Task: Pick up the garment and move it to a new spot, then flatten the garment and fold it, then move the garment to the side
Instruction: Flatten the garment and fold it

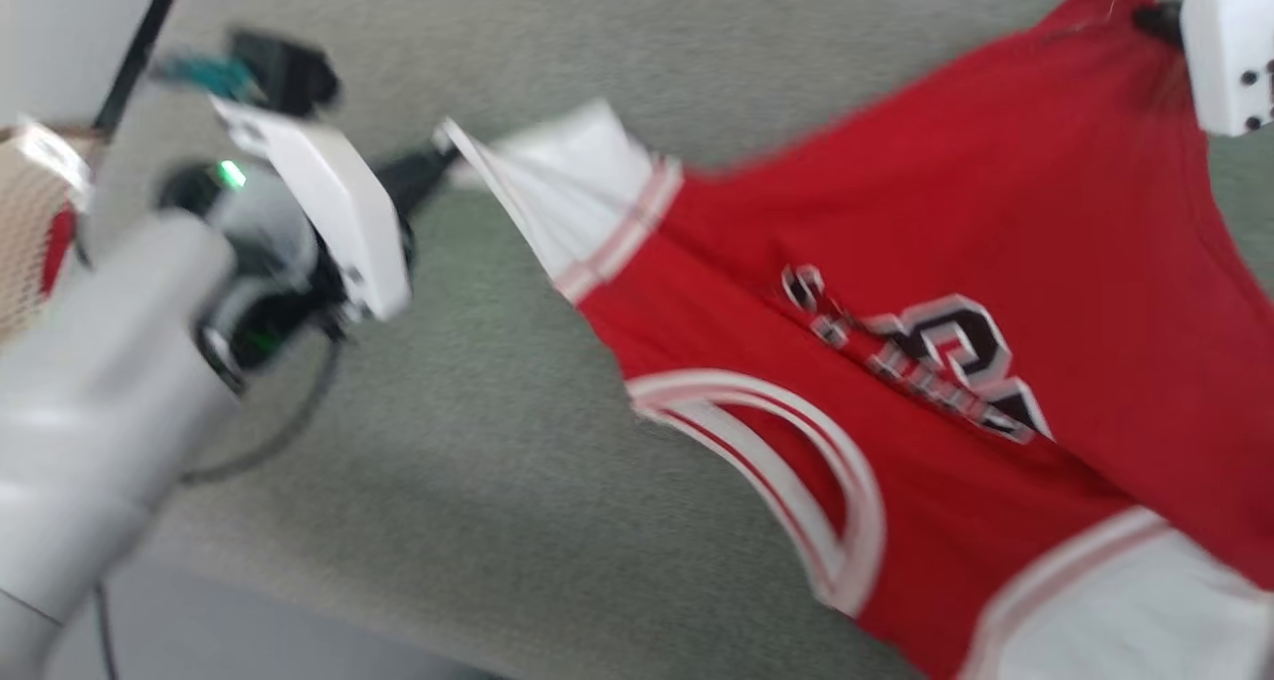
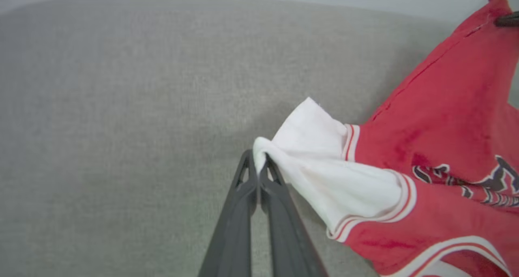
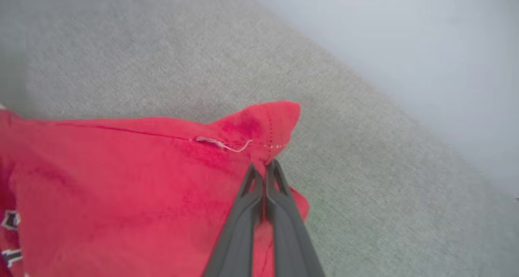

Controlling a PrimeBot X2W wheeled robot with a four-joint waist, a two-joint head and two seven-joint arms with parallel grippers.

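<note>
The garment is a red jersey T-shirt with white sleeves, striped trim and a black chest print, stretched across the grey fabric surface. My left gripper is shut on the edge of one white sleeve; in the left wrist view its fingertips pinch the cloth. My right gripper sits at the upper right, shut on a red hem corner of the garment; the right wrist view shows its fingertips clamped on that corner. The garment hangs between both grips.
A mesh basket with something red inside stands at the far left edge. A dark cable loops under my left forearm. The grey surface's front edge runs along the lower left, with pale floor beyond it.
</note>
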